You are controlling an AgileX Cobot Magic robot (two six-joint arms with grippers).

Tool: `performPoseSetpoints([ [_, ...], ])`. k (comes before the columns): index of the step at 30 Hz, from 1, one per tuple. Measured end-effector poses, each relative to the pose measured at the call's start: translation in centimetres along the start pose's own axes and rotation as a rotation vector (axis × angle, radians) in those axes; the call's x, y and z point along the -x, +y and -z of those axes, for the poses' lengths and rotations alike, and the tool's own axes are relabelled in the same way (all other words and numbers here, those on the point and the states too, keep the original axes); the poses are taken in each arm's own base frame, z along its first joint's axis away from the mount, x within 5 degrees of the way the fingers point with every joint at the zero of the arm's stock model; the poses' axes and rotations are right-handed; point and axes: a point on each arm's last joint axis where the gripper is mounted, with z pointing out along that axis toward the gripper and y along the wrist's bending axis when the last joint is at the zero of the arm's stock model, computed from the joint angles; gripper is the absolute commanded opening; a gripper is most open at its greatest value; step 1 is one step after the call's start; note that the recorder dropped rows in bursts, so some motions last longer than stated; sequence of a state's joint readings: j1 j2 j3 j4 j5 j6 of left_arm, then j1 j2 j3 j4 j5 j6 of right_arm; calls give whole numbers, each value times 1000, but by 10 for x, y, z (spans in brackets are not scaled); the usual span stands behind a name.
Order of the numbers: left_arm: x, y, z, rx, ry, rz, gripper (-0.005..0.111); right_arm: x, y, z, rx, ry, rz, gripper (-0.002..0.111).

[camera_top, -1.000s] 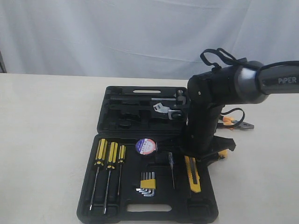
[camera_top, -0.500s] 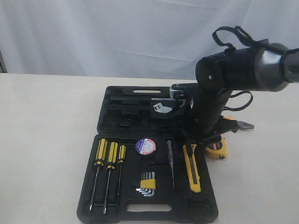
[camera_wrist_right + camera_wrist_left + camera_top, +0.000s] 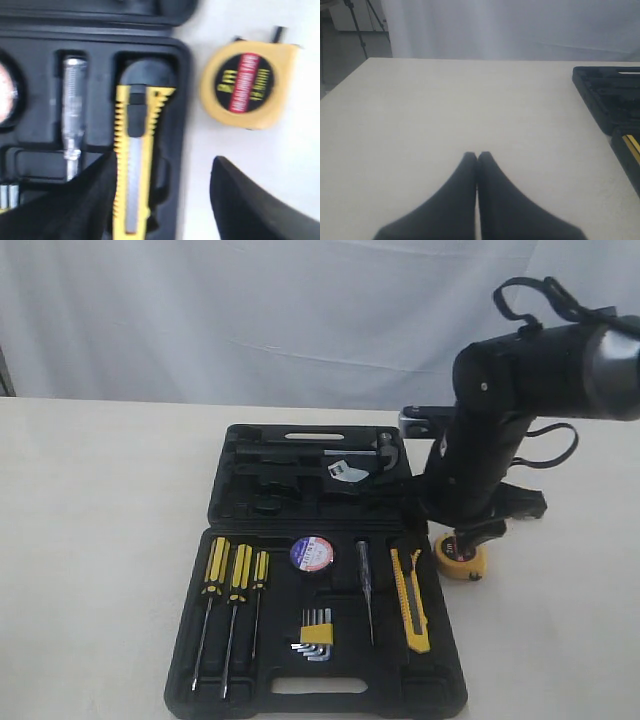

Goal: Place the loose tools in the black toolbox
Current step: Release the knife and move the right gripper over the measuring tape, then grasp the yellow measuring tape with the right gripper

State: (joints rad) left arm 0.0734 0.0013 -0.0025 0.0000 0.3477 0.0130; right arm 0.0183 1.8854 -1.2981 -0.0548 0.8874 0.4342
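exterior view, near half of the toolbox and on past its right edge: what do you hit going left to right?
three yellow-black screwdrivers → tape roll → clear-handled screwdriver → utility knife → tape measure

yellow tape measure (image 3: 247, 82) with red-striped black disc, black toolbox (image 3: 400, 702).

Right gripper (image 3: 160, 170) spread, left gripper (image 3: 477, 157) pinched.
The right arm (image 3: 530, 370) bends over and points down, its two fingers (image 3: 95, 200) far apart with nothing held between them. The left fingers press tight together.
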Motion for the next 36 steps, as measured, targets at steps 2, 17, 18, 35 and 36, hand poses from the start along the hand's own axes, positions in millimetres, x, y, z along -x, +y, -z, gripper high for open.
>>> performPoseSetpoints([
  [2,0,0,0,0,0,0,0,3,-15,6,-6,7,-37,53],
  [17,0,0,0,0,0,0,0,13,-59,21,-36,-6,-64,53],
  [18,0,0,0,0,0,0,0,14,-59,21,-31,-22,-66,53],
  [35,0,0,0,0,0,0,0,27,-55,-43,-29,-24,-26,53],
  [36,0,0,0,0,0,0,0,27,-55,-45,-29,-25,-24,53],
])
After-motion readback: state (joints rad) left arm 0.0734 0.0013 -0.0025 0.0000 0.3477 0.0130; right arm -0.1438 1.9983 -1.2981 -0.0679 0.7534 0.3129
